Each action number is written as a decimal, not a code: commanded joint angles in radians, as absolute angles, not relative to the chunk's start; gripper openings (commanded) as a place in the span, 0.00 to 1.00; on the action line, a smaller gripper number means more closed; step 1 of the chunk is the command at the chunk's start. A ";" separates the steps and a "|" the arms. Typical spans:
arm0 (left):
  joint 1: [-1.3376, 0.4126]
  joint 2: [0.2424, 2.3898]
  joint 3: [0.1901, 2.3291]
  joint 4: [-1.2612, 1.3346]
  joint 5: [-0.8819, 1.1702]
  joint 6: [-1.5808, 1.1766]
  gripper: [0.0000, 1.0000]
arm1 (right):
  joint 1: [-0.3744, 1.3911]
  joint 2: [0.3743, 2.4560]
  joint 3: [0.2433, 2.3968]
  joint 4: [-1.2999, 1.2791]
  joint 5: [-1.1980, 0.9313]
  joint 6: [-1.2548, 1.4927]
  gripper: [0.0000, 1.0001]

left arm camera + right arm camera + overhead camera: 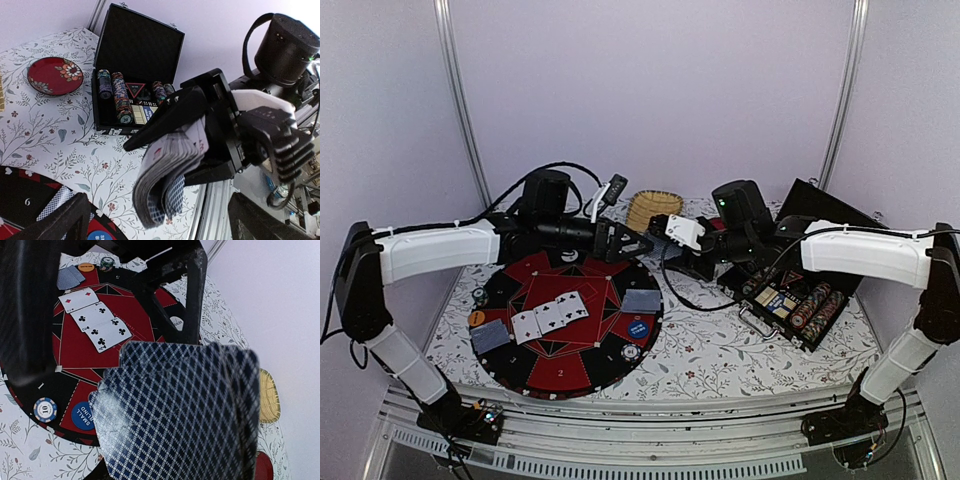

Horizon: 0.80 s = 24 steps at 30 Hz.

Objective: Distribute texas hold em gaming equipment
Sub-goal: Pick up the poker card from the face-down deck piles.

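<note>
Left wrist view shows the right gripper [167, 157] clamped on a thick deck of blue-backed cards [157, 187], while the left gripper [623, 243] stands wide, its fingers [62, 220] far apart below the deck. Three face-up cards [550, 318] lie on the round mat [560, 380] between two pairs of face-down cards [490, 335], with what look like chips [638, 328] near its rim.

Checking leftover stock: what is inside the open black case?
Rows of striped chips and a red triangular marker show; the card deck in front hides part of the case.
</note>
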<state>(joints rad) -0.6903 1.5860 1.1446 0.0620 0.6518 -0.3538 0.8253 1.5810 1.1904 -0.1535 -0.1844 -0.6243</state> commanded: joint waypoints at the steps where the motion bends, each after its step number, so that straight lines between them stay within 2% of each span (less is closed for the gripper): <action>1: -0.696 1.603 1.157 0.109 0.655 -0.374 0.96 | 0.844 1.618 1.249 -0.130 -0.207 -0.618 0.46; 6: -0.702 1.618 1.181 0.035 0.531 -0.335 0.78 | 0.854 1.629 1.256 -0.123 -0.218 -0.615 0.46; 11: -0.731 1.623 1.216 -0.038 0.392 -0.273 0.71 | 0.855 1.639 1.265 -0.122 -0.220 -0.615 0.46; 12: -0.735 1.622 1.221 -0.044 0.383 -0.268 0.66 | 0.856 1.641 1.267 -0.124 -0.219 -0.615 0.46; 13: -0.733 1.607 1.218 -0.060 0.347 -0.261 0.50 | 0.857 1.634 1.258 -0.117 -0.211 -0.612 0.46; 15: -0.731 1.582 1.199 -0.061 0.322 -0.254 0.40 | 0.857 1.624 1.244 -0.113 -0.202 -0.613 0.46; 24: -0.728 1.554 1.193 -0.107 0.299 -0.231 0.36 | 0.856 1.616 1.228 -0.121 -0.182 -0.615 0.46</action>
<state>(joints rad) -0.7422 1.5810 1.1954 -0.0616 0.3744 -0.2543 0.8497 1.6314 1.2266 -0.1410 -0.1806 -0.6201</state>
